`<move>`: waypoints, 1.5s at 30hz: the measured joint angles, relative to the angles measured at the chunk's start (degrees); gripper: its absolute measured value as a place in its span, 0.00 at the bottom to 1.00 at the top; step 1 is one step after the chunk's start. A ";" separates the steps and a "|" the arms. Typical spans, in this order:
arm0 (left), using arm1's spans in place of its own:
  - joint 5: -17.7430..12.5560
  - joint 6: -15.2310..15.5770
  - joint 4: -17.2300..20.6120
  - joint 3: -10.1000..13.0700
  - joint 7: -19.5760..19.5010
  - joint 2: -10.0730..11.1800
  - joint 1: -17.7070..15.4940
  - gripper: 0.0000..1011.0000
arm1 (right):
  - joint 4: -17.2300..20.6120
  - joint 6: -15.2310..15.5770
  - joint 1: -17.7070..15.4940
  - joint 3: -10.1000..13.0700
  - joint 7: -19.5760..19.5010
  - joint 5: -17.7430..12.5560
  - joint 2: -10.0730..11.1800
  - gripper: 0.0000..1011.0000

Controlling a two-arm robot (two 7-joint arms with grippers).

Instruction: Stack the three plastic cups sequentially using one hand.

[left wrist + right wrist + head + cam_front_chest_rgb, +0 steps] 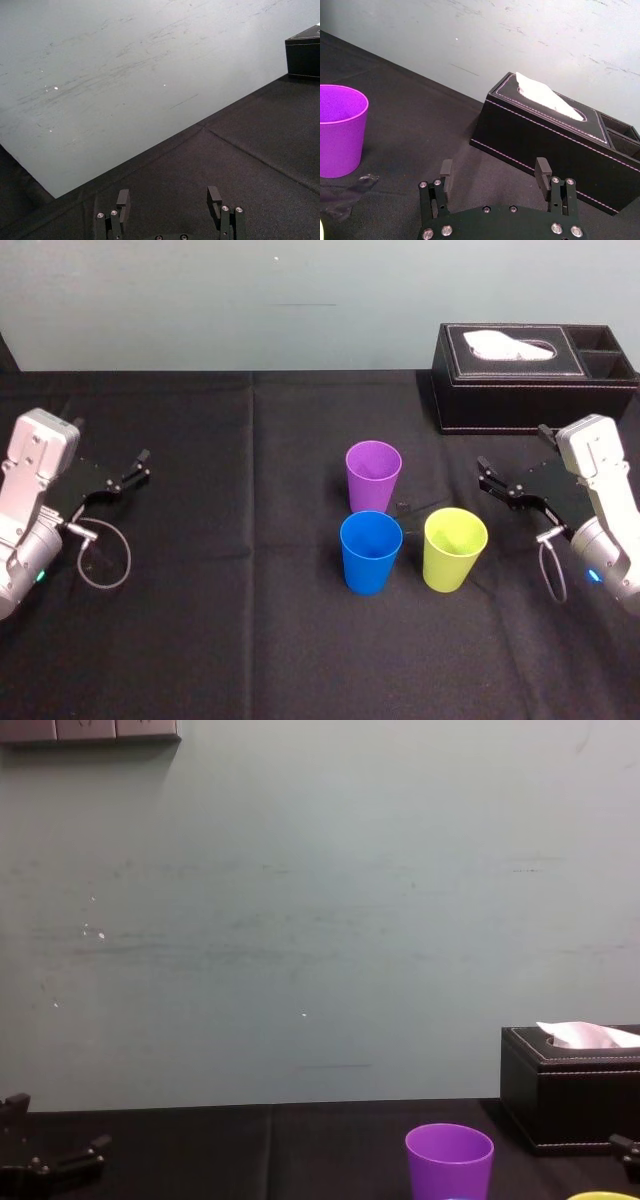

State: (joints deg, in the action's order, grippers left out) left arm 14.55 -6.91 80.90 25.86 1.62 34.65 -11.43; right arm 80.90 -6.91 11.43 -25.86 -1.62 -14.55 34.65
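Note:
Three plastic cups stand upright and apart near the middle of the black table. The purple cup is farthest back, the blue cup stands in front of it, and the yellow-green cup is to the blue one's right. My right gripper hovers open to the right of the cups, nothing between its fingers. At the table's left side my left gripper is open and holds nothing.
A black tissue box with a white tissue sticking out stands at the back right, behind the right gripper. A grey-green wall rises behind the table. A small dark scrap lies on the cloth beside the purple cup.

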 joint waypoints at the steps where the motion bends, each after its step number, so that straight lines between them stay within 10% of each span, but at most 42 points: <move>1: 0.00 0.00 0.00 0.00 0.00 0.00 0.00 1.00 | 0.00 0.00 0.00 0.00 0.00 0.00 0.00 0.99; 45: 0.00 0.00 0.00 0.00 0.00 0.00 0.00 1.00 | 0.00 0.00 0.00 0.00 0.00 0.00 0.00 0.99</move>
State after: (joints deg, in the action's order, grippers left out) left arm 14.55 -6.91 80.90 25.86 1.62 34.65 -11.43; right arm 80.90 -6.91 11.43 -25.86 -1.62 -14.55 34.64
